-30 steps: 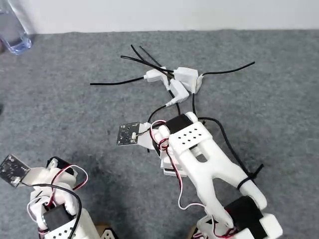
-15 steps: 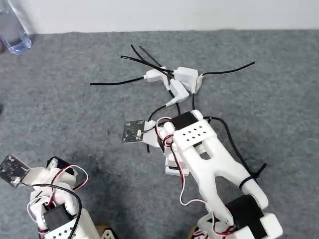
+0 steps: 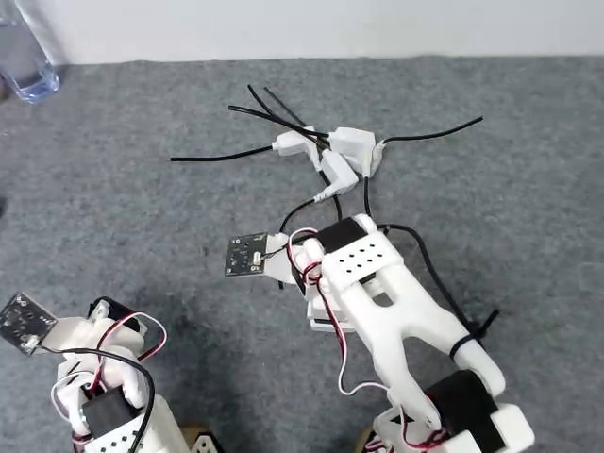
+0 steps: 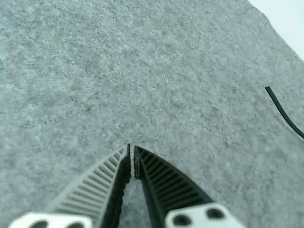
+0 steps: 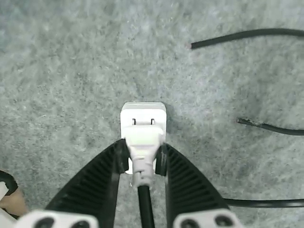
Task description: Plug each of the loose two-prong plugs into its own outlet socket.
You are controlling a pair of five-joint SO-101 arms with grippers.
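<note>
Right wrist view shows the right claw [image 5: 142, 151] clenched on a white plug [image 5: 141, 137], prongs at the socket [image 5: 143, 114] on the desk [image 5: 57, 71]. A straight, downward push seems best, or the loose socket may slide. Apart, the left claw [image 4: 132, 159] is closed, empty.

your arms [image 3: 396, 330] are white plastic with black servos [image 3: 462, 401], looped in red, white and black wires [image 3: 319, 283]. a small black board [image 3: 247, 255] sits at nine o'clock of each wrist. your fingers [image 4: 168, 183] are black, ribbed.
</note>
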